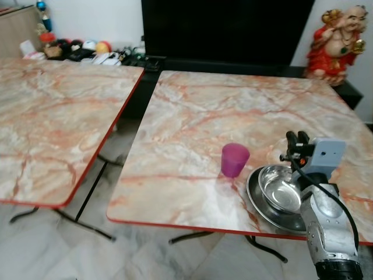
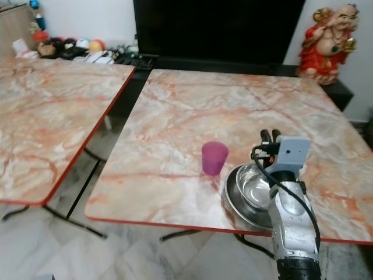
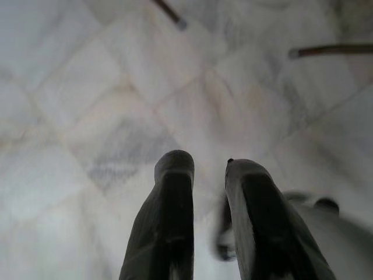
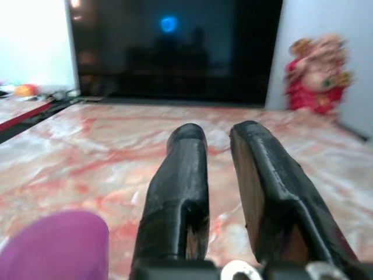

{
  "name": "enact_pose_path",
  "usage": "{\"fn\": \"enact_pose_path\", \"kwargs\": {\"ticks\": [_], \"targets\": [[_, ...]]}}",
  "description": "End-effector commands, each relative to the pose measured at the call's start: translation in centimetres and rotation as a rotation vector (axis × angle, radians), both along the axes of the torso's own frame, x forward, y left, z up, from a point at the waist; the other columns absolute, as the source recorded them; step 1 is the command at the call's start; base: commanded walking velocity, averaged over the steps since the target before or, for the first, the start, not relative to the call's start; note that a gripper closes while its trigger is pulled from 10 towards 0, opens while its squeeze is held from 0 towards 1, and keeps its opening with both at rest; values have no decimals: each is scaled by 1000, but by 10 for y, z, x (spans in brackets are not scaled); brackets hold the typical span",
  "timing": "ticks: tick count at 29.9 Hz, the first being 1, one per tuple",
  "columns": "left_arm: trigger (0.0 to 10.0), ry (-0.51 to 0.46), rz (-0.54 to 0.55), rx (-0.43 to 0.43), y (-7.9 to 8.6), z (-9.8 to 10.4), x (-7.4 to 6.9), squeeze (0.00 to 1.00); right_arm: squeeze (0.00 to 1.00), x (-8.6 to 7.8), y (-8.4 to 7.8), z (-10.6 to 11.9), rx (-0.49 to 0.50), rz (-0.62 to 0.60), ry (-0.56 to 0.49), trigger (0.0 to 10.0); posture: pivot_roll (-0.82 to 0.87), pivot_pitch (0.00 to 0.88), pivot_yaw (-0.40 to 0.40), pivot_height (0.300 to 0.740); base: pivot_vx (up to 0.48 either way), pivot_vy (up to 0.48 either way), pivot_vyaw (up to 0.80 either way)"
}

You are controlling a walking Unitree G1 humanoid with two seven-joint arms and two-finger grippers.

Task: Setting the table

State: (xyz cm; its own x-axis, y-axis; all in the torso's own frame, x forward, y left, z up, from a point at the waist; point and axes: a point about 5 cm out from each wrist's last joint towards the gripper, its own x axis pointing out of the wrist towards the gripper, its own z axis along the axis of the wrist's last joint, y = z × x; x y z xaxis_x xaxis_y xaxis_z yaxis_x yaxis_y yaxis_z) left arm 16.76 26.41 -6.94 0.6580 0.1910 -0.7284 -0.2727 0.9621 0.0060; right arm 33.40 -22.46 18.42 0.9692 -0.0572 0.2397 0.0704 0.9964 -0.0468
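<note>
The right gripper (image 1: 297, 139), slightly parted and empty, hovers above the bowl (image 1: 281, 188); slippery steel, best pinched at its rim.

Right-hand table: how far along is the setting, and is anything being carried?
Done: a purple cup stands beside a steel bowl nested in a steel plate near the table's front edge. In hand: nothing; the right pincer hovers empty above the bowl, and the left pincer hangs over the floor. Left: no cutlery is visible.
</note>
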Motion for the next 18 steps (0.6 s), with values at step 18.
{"fn": "enact_pose_path", "kwargs": {"ticks": [18], "targets": [[10000,25,3,14,5,-2,-7,0,0,2,19,12,10,63,-78,10000,46,51,-35,740,0,480,0]]}}
